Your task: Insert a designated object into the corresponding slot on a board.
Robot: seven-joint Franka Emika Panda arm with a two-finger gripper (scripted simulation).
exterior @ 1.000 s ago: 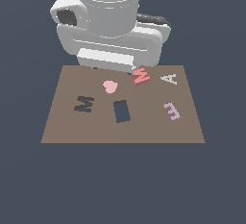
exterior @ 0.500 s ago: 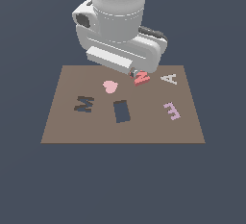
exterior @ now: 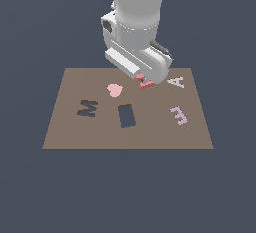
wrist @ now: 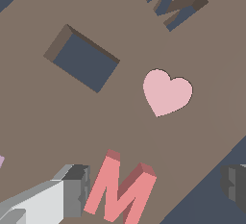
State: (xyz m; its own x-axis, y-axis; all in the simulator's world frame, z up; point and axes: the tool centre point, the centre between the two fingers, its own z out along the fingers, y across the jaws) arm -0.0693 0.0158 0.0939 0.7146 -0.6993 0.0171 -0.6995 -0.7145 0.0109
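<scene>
Fingers (wrist: pixel 72 194) spread wide, straddling red M block (wrist: pixel 120 189).

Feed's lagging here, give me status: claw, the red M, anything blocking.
Claw open, straddling red M, not gripping. M flat on board, not in its M slot. Pink heart lies between M and slot.

Brown board (exterior: pixel 65 132) (flat) bears heart (exterior: pixel 115 90), letters.

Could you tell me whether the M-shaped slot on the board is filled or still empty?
Empty. The M-shaped slot shows only dark hollow, while the red M block lies elsewhere on the board, between the open gripper's fingers.
</scene>
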